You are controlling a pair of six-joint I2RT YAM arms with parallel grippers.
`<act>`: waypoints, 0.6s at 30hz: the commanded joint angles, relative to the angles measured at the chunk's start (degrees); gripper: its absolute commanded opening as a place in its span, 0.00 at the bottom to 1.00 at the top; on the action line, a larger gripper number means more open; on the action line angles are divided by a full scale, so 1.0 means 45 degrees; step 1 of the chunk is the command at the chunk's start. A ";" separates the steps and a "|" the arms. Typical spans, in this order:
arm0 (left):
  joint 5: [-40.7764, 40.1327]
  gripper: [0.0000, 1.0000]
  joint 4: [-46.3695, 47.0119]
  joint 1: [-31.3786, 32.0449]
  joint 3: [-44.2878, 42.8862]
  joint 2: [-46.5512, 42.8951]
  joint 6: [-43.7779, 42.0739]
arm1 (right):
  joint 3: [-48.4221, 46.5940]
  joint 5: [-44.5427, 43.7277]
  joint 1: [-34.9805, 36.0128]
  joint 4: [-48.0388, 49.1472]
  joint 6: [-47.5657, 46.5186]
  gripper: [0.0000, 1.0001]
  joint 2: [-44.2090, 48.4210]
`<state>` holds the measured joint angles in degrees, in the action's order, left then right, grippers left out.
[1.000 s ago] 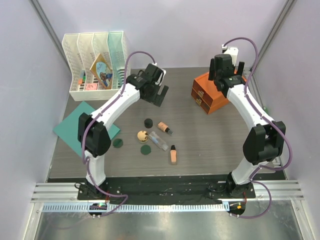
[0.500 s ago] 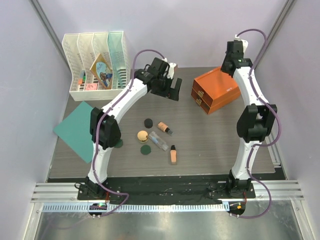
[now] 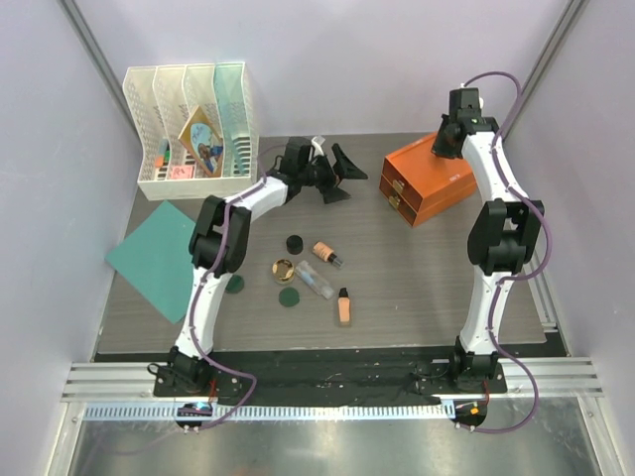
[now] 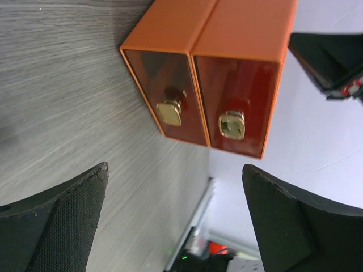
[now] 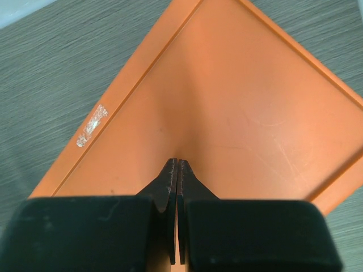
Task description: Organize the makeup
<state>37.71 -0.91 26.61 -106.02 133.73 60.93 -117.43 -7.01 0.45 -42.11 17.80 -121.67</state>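
Orange drawer box (image 3: 422, 171) faces wide-open left fingers (image 4: 62, 221); closed right fingers (image 5: 170, 187) sit over its top, risking a shove.

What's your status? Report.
Left end effector open, facing drawer box fronts. Right end effector shut, empty, over box top. Makeup loose on table, untouched. Nothing in the way.

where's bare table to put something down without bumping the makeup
Widest bare patch: the table between the drawer box and the near edge, right of the orange stick. A thinner strip runs along the near edge below the stick. Crowded: the middle, from the black jar down to the stick.
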 commanded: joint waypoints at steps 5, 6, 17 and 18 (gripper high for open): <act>0.0877 0.95 0.4985 0.0707 -0.1204 0.1626 0.4506 | 0.0898 0.0580 0.0057 -0.0526 -0.0050 0.01 -0.0209; 0.0858 0.93 0.5567 0.0727 -0.1322 0.1784 0.5088 | 0.0938 0.0619 0.0057 -0.0526 -0.0011 0.01 -0.0248; 0.0545 0.63 0.6395 0.1331 -0.2981 0.3191 0.6246 | 0.1075 0.0795 0.0076 -0.0526 0.0087 0.01 -0.0326; 0.0468 0.63 0.6200 0.1371 -0.3080 0.3327 0.6207 | 0.1056 0.0776 0.0057 -0.0526 0.0068 0.01 -0.0346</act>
<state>40.05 24.99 31.99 -116.36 147.37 87.85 -115.26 -5.19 0.27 -40.16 17.96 -120.99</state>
